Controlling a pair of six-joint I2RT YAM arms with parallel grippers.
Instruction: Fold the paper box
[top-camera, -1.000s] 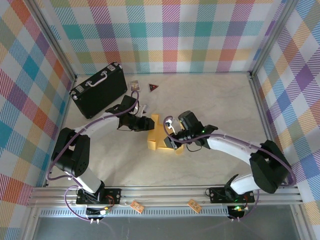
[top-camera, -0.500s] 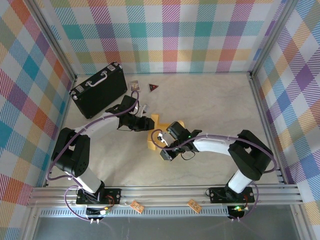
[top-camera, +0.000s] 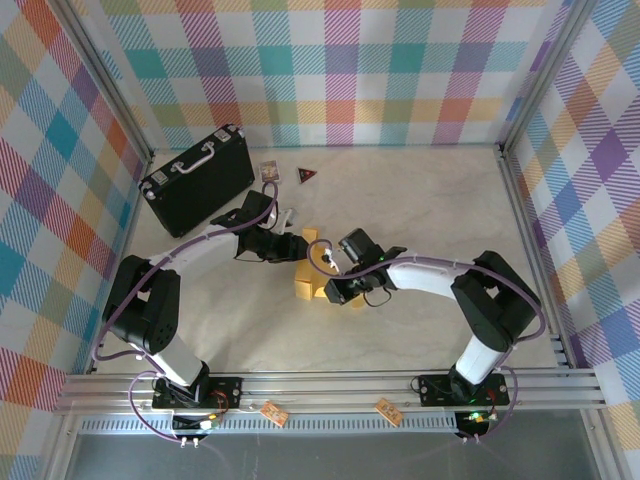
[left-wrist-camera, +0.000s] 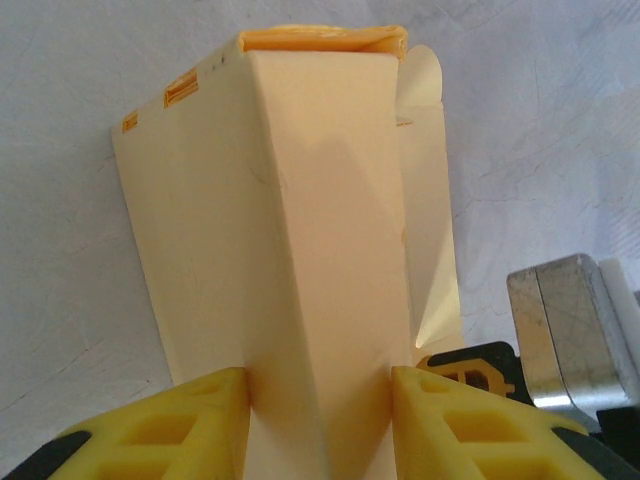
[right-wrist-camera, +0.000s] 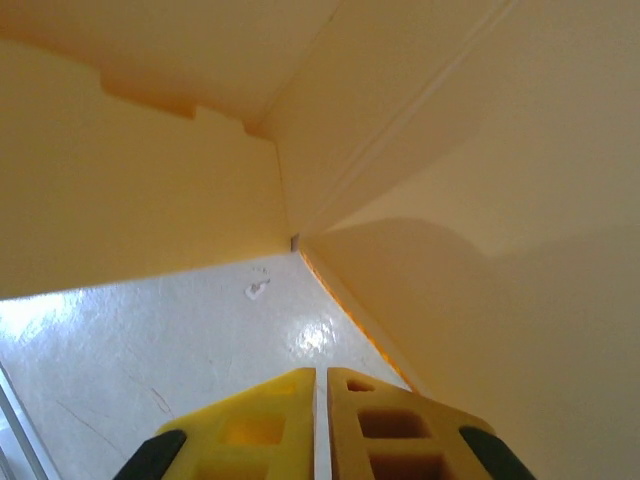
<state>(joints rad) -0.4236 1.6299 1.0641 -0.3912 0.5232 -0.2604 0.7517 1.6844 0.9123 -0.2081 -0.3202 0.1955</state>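
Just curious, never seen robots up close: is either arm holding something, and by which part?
The left gripper pinches the paper box by a raised folded panel. The right gripper is nearly shut, holding nothing.

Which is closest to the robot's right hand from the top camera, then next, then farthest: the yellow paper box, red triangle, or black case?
1. paper box, mid-table, right beside the right hand.
2. red triangle, farther back near the rear wall.
3. black case, in the back-left corner, farthest.
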